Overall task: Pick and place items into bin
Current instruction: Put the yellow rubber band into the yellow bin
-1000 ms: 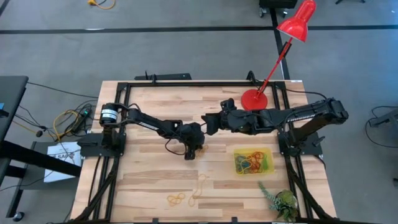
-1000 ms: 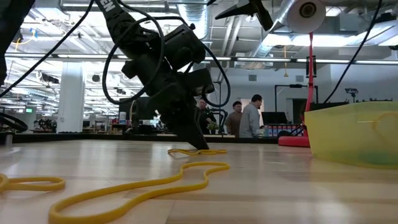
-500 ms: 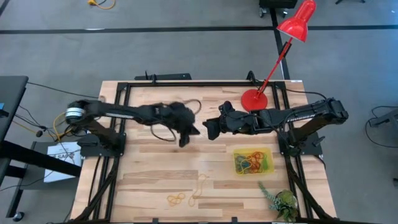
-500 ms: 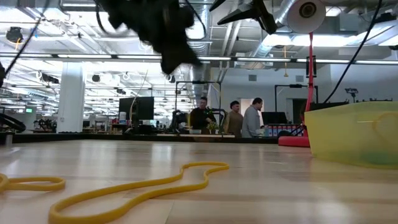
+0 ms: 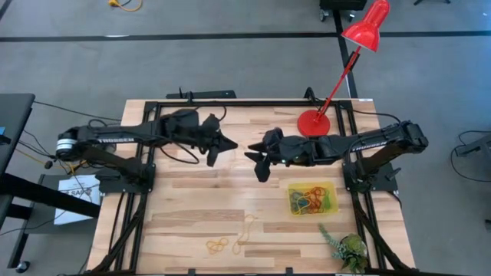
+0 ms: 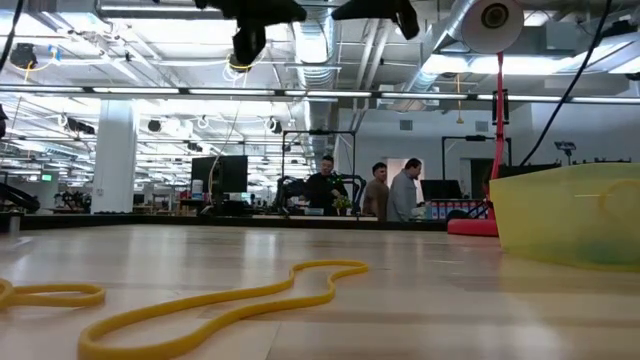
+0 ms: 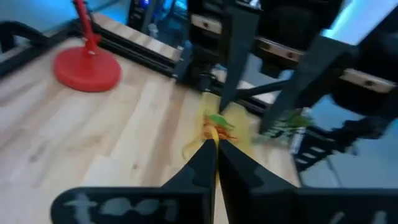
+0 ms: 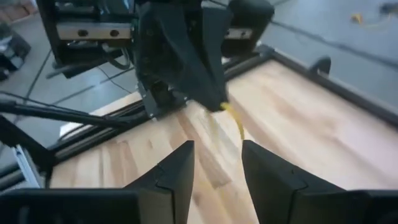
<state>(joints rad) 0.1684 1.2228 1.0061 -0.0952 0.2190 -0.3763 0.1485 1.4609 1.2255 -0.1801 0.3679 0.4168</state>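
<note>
Facing each other above the table's middle for a handover: left gripper (image 5: 222, 146) pinched tight on a yellow band (image 8: 234, 119), right gripper (image 5: 255, 163) parted to receive it. Bin (image 5: 312, 198) lies near the right arm, loose bands (image 5: 231, 241) near the front edge.

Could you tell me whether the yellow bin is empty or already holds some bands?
Not empty: the high view shows several coloured bands lying inside the bin.

A red lamp (image 5: 337, 69) stands on the wooden table (image 5: 184, 207); a green sprig (image 5: 345, 247), seemingly a plant, lies near its corner.
</note>
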